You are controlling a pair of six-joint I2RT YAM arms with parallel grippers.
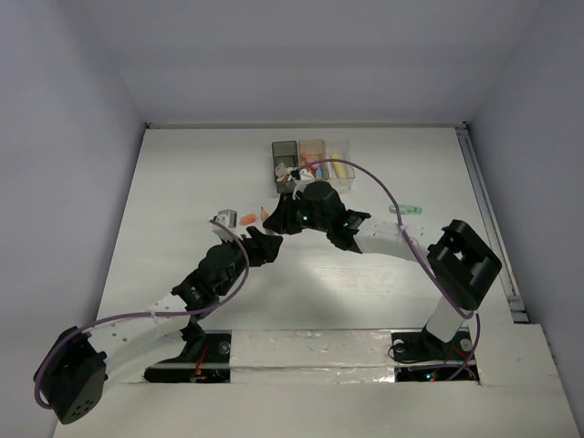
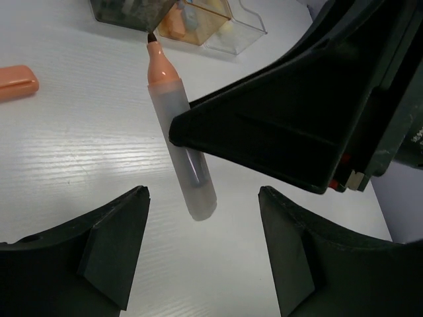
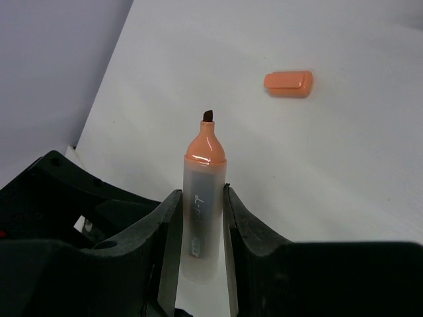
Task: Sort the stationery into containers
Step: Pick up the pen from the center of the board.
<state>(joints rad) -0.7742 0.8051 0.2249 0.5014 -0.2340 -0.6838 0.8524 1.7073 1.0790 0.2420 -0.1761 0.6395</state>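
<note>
The right end effector (image 3: 198, 218) clamps an uncapped orange marker (image 3: 201, 198) (its cap (image 3: 288, 84) lies apart on the table (image 3: 344, 165))

**Right arm** (image 1: 392, 239): elbow raised, forearm reaching across to its left.

**Right gripper** (image 3: 201, 197): jaws closed on the barrel of an orange marker (image 3: 205, 162). Both pads are in contact, and the marker tip projects ahead of the fingertips.

**Left arm** (image 1: 214, 269): folded low, wrist angled forward and to its right.

**Left gripper** (image 2: 201, 198): jaws stand apart, with nothing touching either finger. The right gripper sits just ahead of these jaws. Contact between the two grippers cannot be determined.
</note>
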